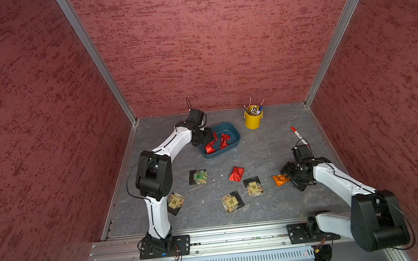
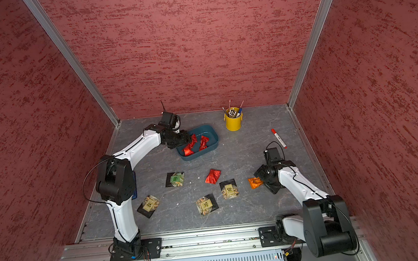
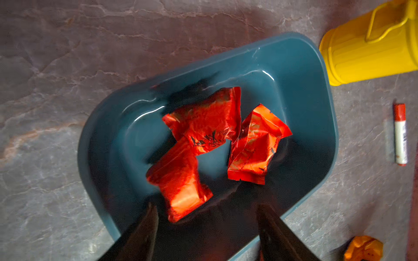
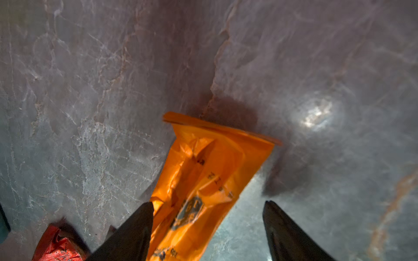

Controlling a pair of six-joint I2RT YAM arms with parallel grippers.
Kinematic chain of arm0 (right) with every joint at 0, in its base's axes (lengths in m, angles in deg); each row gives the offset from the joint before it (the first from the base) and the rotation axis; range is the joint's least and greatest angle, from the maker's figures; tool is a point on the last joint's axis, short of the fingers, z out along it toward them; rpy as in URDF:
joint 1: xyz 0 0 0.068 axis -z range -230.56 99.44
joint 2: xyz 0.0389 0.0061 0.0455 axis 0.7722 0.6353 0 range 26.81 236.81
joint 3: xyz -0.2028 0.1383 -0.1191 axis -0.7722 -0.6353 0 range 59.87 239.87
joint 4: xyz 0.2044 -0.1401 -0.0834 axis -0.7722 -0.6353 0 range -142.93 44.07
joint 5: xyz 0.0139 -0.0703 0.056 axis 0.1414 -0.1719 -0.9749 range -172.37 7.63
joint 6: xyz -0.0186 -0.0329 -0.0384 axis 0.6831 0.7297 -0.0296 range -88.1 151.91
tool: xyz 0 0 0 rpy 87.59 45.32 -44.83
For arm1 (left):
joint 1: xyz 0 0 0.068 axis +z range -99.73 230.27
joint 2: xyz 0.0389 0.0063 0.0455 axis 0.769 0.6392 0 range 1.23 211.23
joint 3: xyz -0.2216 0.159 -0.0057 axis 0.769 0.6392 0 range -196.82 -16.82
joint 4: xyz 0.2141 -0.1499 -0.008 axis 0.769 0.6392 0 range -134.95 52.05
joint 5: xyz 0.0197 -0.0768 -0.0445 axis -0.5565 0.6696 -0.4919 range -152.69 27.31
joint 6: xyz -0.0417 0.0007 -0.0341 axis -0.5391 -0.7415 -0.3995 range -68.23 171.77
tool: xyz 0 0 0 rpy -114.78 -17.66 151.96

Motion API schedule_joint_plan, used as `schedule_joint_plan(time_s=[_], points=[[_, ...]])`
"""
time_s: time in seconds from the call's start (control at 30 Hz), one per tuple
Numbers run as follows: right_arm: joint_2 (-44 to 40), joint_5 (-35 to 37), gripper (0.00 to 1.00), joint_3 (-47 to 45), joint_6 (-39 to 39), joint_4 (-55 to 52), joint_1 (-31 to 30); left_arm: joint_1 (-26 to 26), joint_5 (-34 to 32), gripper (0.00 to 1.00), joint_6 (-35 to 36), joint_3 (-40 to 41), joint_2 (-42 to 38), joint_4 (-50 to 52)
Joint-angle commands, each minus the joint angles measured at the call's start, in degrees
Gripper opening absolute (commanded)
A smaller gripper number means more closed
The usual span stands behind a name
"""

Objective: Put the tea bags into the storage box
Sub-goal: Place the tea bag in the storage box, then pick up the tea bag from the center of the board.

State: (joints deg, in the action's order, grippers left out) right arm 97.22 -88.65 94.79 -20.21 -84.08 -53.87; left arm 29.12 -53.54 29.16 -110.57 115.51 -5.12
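The teal storage box [image 1: 229, 130] [image 3: 294, 90] holds three red foil tea bags [image 3: 203, 122] [image 3: 253, 146] [image 3: 181, 180]. My left gripper [image 1: 210, 137] [image 3: 205, 205] hangs open over the box's near end; the closest red sachet lies just past its fingertips, free of them. My right gripper [image 1: 287, 178] [image 4: 208, 203] stands open around the orange sachet [image 1: 279, 179] [image 4: 210, 162], which lies on the table against one finger. Also on the table are a red sachet [image 1: 236, 173], a green-label pouch [image 1: 198, 176] and three tan-label pouches [image 1: 175, 202] [image 1: 232, 201] [image 1: 253, 186].
A yellow pencil cup [image 1: 253, 118] stands right of the box near the back wall. A red-capped white marker [image 1: 298, 135] lies behind the right gripper. Red walls close in the table on three sides, and the arm bases sit on the front rail.
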Motion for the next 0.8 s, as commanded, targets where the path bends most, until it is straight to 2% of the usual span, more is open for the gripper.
schedule_joint_plan(time_s=[0.0,0.1,0.27,0.4,0.57,0.77], points=[[0.29,0.02,0.78,1.86,0.59,2.03,0.53,0.32,0.72,0.83,0.64,-1.04,-0.27,-0.24],[1.01,0.01,0.73,1.9,0.95,2.43,0.59,0.25,-0.12,0.86,0.94,-0.1,-2.29,-0.54],[2.89,-0.03,0.65,1.64,1.63,4.07,0.59,-1.12,-6.84,0.86,3.28,2.19,-7.45,1.29],[3.73,-0.22,0.58,1.84,2.35,4.66,0.57,-1.45,-8.57,0.86,3.3,7.81,-13.41,1.28],[3.25,-0.91,0.43,1.65,2.96,5.37,0.59,-1.46,-9.92,0.87,2.19,14.72,-21.89,3.23],[1.33,-1.17,0.31,1.32,4.39,4.55,0.54,-1.35,-11.33,0.87,0.79,22.85,-30.52,6.25]])
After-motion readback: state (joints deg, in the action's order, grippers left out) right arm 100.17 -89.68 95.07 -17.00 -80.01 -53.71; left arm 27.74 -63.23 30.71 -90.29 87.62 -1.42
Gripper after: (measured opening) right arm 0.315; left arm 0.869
